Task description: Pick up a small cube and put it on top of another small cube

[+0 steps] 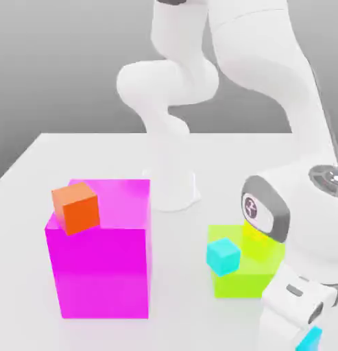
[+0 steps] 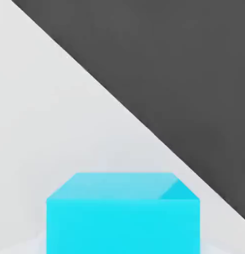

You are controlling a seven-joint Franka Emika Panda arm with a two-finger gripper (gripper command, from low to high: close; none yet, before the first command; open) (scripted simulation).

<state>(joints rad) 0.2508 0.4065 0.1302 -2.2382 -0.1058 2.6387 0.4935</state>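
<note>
One small cyan cube rests on the front left part of a lime green block. A second small cyan cube peeks out under my hand at the exterior view's lower right, close to the table's front edge. In the hand view this cube sits right up against the hand, centred between the jaws. My gripper is shut on it, the fingers hidden by the white hand body.
A large magenta block stands at the exterior view's left with a small orange cube on its top corner. A small yellow cube sits on the green block behind my wrist. The white table ends at a diagonal edge.
</note>
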